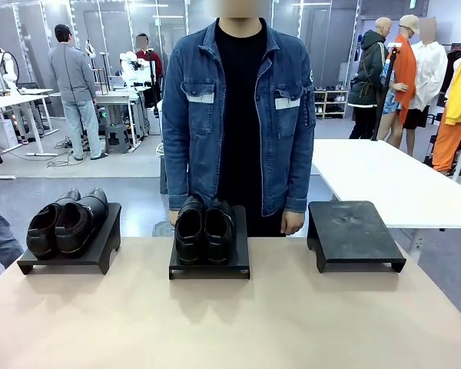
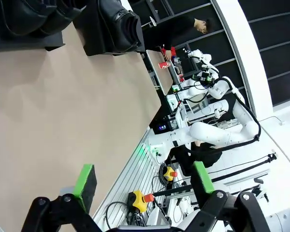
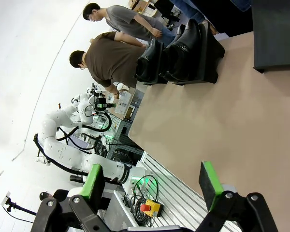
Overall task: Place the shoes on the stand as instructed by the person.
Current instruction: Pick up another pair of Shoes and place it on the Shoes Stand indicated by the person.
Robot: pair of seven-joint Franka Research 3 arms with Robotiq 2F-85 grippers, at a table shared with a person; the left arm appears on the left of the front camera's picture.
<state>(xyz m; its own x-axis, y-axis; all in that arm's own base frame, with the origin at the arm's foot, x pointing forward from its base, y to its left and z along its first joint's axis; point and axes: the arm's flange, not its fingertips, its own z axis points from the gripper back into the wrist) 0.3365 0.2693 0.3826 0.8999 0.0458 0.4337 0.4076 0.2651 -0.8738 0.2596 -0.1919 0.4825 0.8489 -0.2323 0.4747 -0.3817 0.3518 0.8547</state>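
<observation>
Glossy black leather shoes on middle stand; both grippers open, empty (await person's cue before grasping heels).

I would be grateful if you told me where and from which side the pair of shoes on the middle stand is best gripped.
Judging from the front view, the middle pair sits side by side, toes away from the robot, on its stand. Probably best to come from above and pinch each shoe across its open collar, near the heel; the glossy rounded toe looks too slippery and wide. The person stands right behind, so keep the approach on the robot's side.
</observation>
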